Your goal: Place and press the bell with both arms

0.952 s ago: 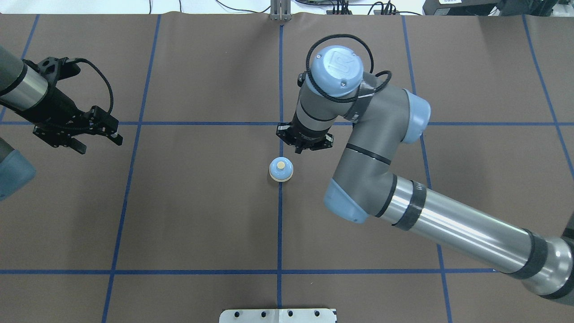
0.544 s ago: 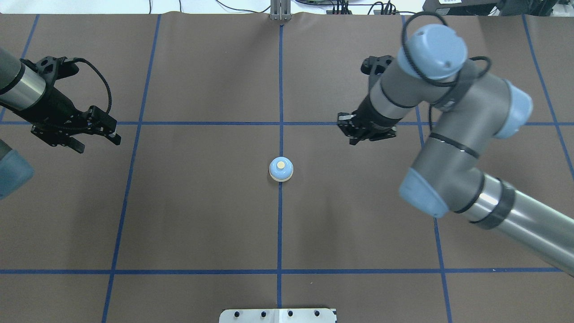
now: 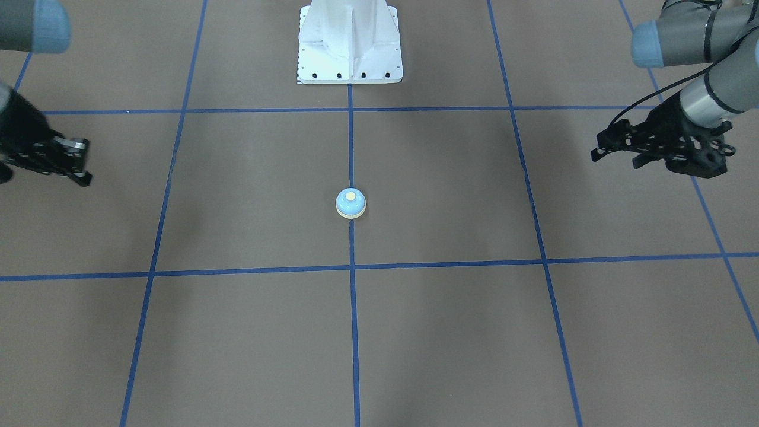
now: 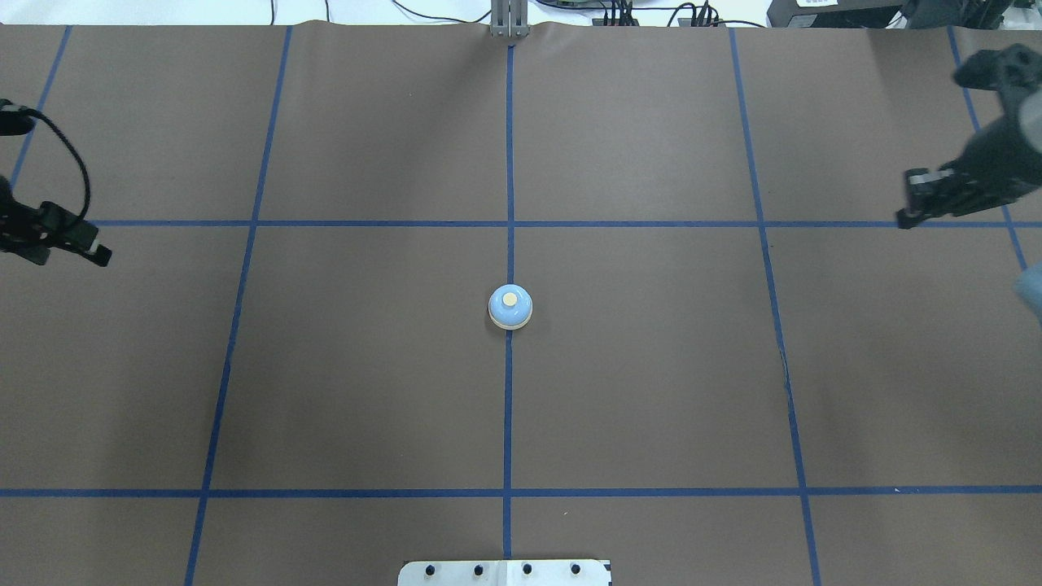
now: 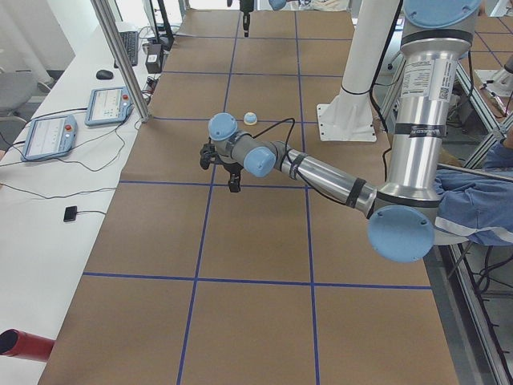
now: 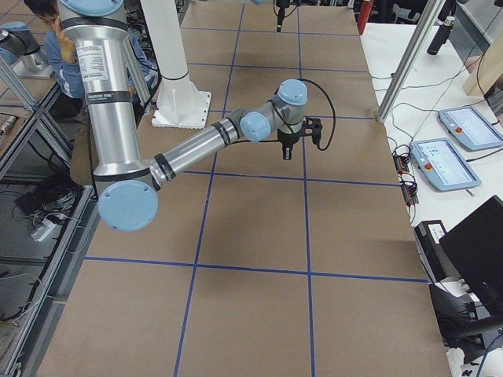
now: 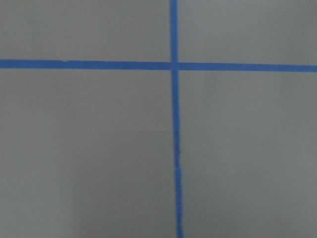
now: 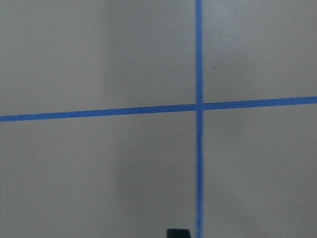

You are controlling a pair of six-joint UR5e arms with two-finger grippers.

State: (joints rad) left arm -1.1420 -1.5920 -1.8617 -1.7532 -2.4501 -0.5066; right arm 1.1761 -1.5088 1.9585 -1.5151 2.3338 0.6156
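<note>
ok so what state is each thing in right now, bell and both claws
bell: upright on the centre blue line, button up, nothing touching it
left claw: open, empty, hanging far off to one side of the bell
right claw: nothing visibly held, far off to the other side, shut
</note>
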